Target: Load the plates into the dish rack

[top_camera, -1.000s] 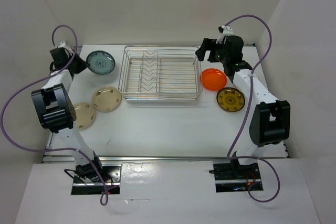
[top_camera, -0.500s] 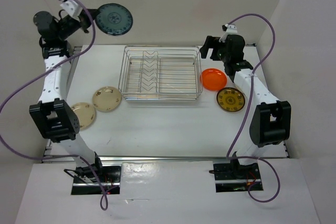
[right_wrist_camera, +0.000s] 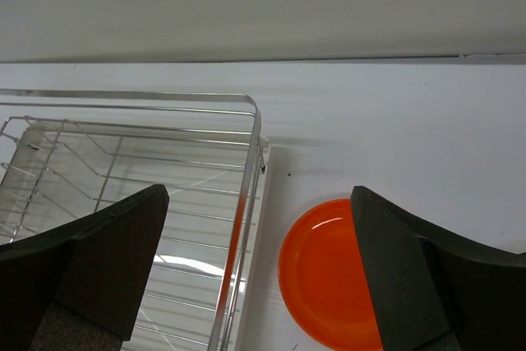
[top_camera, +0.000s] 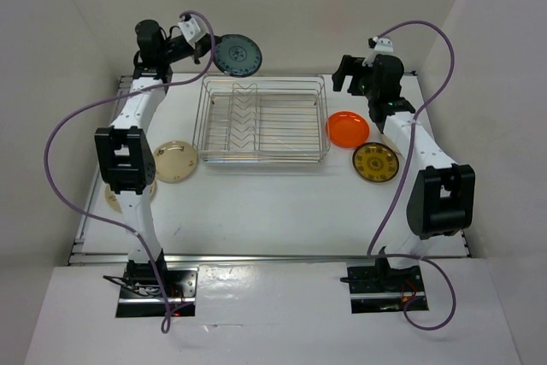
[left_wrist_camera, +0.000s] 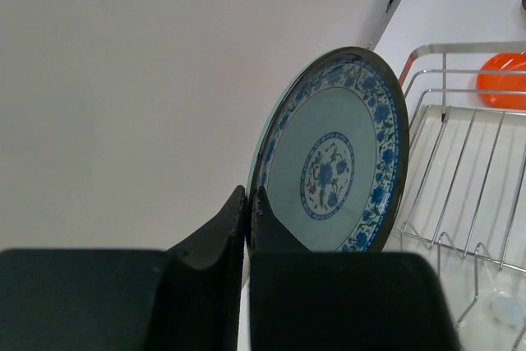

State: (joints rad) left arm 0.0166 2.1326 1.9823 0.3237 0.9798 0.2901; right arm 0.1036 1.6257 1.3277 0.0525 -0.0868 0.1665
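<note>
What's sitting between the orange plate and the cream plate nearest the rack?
The dish rack lies between the orange plate and that cream plate, as the top external view shows.

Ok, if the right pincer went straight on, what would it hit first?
The right pincer would likely meet the dish rack rim, or table beside the orange plate; depth unclear.

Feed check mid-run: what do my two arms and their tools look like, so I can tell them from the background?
The left arm and right arm are white tubular links with boxy black joint housings. A purple cable loops along each. The left tool and right tool have matte black wedge-shaped fingers. No markings are readable.
</note>
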